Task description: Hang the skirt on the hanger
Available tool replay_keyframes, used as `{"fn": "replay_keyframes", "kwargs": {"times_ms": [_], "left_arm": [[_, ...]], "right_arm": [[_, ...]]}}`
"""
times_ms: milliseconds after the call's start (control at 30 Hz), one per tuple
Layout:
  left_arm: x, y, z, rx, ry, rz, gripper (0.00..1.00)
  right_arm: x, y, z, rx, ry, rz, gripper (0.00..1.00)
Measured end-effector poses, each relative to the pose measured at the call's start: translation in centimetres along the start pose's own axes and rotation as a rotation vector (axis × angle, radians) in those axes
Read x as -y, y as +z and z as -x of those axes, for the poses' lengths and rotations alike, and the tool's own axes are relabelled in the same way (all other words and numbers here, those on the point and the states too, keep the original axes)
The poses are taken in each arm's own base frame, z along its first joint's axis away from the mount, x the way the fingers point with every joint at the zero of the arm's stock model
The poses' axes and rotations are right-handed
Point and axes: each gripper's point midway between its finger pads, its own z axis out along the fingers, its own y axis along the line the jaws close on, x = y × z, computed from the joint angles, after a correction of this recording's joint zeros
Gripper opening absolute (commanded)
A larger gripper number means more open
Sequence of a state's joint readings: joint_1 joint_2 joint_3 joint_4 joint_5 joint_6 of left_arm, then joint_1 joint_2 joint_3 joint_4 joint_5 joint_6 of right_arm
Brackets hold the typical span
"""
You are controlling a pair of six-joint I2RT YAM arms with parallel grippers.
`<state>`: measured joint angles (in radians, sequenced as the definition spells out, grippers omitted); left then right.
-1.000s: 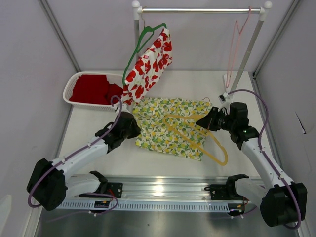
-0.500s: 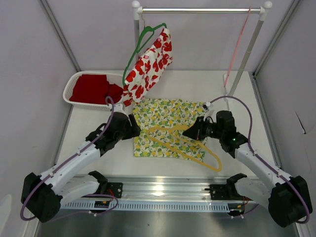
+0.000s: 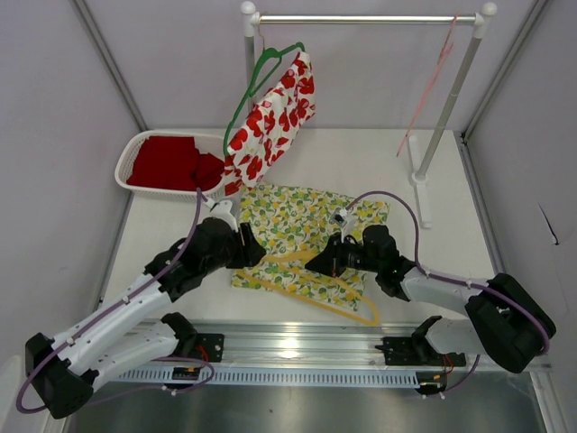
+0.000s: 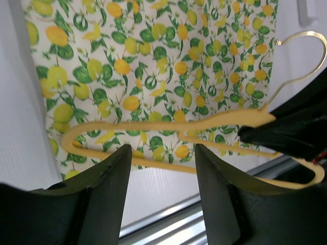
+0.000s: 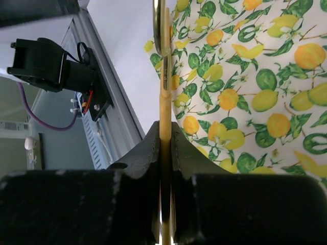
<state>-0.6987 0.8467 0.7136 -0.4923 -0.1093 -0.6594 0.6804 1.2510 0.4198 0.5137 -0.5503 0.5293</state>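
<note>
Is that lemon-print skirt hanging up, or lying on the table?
Lying spread flat on the table, not hung. The skirt has the yellow hanger held above it, pinched in the right gripper.

I see skirt (image 4: 153, 51) — white, printed with yellow lemons and green leaves | hanger (image 4: 153, 125) held above it: plain yellow | second hanger (image 3: 284, 49): green | garment (image 3: 270, 117) on that one — white with bold red flowers | basket (image 3: 129, 152): white | cloth (image 3: 167, 162) in it: solid red | third hanger (image 3: 430, 83): pink
</note>
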Motion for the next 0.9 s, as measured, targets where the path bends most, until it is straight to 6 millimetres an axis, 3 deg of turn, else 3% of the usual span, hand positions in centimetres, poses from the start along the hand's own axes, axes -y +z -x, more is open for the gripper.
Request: {"fn": "replay_keyframes", "kwargs": {"times_ms": [200,500,767,900], "left_arm": [[-0.5,-0.4,-3.3,-0.069,0.005,-0.002,0.55],[-1.2,-0.8,-3.4,-0.052,-0.004,0.044,0.52],[-3.2,-1.2,-3.2,-0.017,-0.037,0.15,0.52],[-4.3,-1.0,-3.6,-0.011,-0.053,0.201,0.52]], "right_arm": [[-1.5,0.7,0.4,0.04,-0.002,0.05,0.0],[-4.1,0.7,2.3,0.128,-0.025,0.114,0.0],[-2.8,3.5,-2.2,0.02,0.018,0.103,0.0],[-2.5,4.1,-3.2,0.0,0.024,0.099,0.0]]}}
